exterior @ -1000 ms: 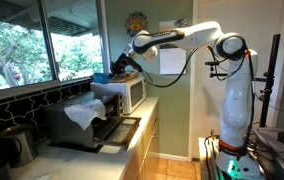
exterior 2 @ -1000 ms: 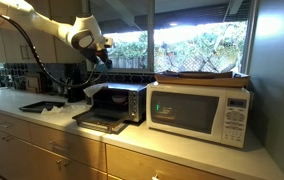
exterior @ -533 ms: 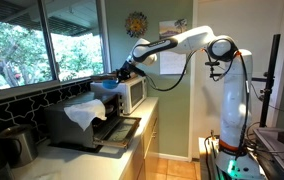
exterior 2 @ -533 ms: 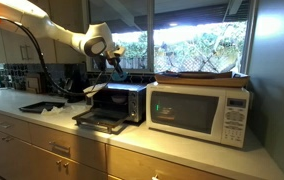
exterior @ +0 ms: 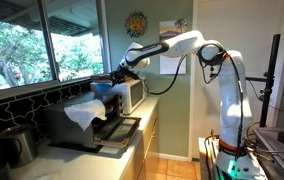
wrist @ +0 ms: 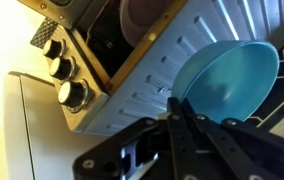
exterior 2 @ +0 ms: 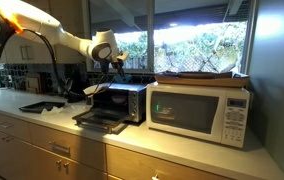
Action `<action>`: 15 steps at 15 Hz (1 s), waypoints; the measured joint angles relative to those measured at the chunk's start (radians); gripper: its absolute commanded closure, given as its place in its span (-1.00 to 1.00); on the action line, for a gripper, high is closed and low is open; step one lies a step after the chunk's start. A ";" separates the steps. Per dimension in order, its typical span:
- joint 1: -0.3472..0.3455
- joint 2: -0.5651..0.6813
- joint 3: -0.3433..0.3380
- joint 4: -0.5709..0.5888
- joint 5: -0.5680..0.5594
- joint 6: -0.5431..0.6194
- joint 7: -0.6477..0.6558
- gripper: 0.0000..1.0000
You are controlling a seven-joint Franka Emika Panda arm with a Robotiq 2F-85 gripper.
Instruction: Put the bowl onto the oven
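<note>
Blue bowl held tilted over the oven's top

The bowl (wrist: 229, 78) is small, round and bright blue, smooth like plastic; in the wrist view it is tipped so its hollow faces the camera, with the tool (wrist: 175, 103) pinching its rim at the lower edge. It sits right against the ribbed silver top of the oven (wrist: 147, 92), though I cannot tell if it touches. In an exterior view the bowl (exterior: 104, 88) is level with the top, at the window-side end. The oven (exterior: 134, 97) is a boxy dark grey and silver unit with dark glass, standing on the surface; knobs line its front.
</note>
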 measured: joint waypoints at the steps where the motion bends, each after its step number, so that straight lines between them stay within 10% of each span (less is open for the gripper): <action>1: 0.000 0.014 0.000 0.017 0.000 -0.004 0.010 0.98; 7: 0.002 0.077 0.000 0.085 -0.001 -0.047 0.041 0.98; 9: 0.003 0.093 -0.001 0.099 -0.001 -0.054 0.046 0.37; 15: 0.006 0.117 -0.002 0.130 -0.009 -0.070 0.061 -0.50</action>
